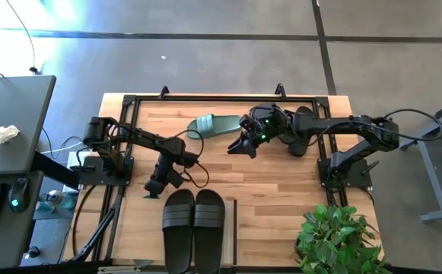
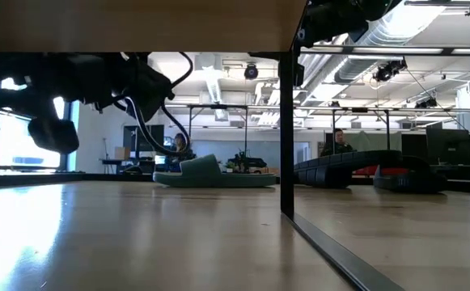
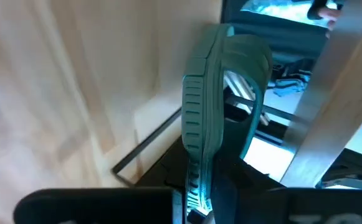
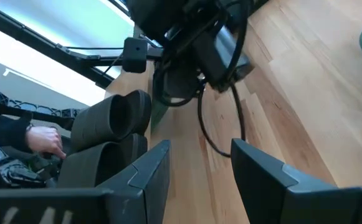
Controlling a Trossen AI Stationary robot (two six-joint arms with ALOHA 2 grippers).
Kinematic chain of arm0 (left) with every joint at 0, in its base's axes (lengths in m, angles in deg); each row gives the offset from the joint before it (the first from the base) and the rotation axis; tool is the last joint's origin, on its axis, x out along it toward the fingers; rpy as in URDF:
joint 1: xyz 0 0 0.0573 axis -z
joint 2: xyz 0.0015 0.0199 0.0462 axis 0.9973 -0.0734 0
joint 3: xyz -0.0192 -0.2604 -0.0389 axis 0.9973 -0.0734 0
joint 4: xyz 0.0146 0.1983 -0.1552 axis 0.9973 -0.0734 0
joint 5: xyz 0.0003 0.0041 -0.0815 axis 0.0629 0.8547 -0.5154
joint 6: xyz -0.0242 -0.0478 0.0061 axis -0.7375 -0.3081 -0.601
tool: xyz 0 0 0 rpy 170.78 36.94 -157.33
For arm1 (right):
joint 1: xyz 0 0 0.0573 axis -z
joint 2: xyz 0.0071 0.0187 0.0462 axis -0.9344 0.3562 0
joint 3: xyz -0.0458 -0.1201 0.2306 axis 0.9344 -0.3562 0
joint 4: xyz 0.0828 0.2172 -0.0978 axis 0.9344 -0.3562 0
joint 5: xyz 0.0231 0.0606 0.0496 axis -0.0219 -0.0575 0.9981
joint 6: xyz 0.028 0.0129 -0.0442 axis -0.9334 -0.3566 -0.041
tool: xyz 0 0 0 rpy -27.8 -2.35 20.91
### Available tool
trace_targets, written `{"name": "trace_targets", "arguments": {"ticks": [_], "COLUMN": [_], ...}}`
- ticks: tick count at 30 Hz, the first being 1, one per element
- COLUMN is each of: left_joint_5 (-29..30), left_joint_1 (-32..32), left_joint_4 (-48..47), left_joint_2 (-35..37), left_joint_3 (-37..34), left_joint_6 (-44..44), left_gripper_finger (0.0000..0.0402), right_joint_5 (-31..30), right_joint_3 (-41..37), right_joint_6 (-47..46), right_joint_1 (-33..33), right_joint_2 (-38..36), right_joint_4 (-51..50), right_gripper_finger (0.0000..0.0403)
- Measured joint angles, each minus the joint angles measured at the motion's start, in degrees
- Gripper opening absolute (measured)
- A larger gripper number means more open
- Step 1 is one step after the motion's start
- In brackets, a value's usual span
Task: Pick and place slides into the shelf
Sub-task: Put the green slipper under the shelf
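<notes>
The worktop [image 1: 281, 190] carries the shelf [image 1: 233, 228] at bottom centre, a black pair of slides [image 1: 195, 228] on its top. The left hand [image 1: 157, 186], left of centre, grips a green slide [image 3: 199, 124] edge-up. The right hand [image 1: 245, 144], fingers spread and empty, hovers by another green slide [image 1: 214, 125] at upper centre.

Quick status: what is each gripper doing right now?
Left gripper: closed on a green slide, held on edge.
Right gripper: open, holding nothing, hovering above the table.
</notes>
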Motion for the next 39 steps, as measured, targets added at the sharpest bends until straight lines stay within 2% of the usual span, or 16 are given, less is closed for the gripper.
{"name": "trace_targets", "arguments": {"ticks": [6,10,16,23,32,39], "left_joint_5": [-0.01,5.1,7.65,5.71,11.51,16.2], "left_joint_1": [1.05,1.04,1.06,1.06,1.08,1.06], "left_joint_4": [-0.6,-0.83,-2.94,-1.22,-0.73,-0.73], "left_joint_2": [-2.7,-4.47,-5.96,-6.04,-6.04,-6.04], "left_joint_3": [0.07,0.04,-0.01,-0.01,-0.02,-0.02], "left_joint_6": [0.68,1.04,3.72,4.46,3.03,0.12], "left_gripper_finger": [0.0023,0.0023,0.0023,0.0024,0.0083,0.0113], "right_joint_5": [-0.01,-0.02,-0.01,-0.04,-0.06,-0.1], "right_joint_3": [0.0,0.0,0.0,0.0,0.0,0.0], "right_joint_6": [0.09,0.09,-0.18,-0.35,-0.55,-1.44], "right_joint_1": [0.0,0.0,0.0,0.0,0.0,0.0], "right_joint_2": [0.0,0.0,0.0,0.0,0.0,0.0], "right_joint_4": [-0.06,-0.04,-0.02,-0.02,-0.03,-0.02], "right_gripper_finger": [0.0155,0.0155,0.0155,0.0155,0.0155,0.0155]}}
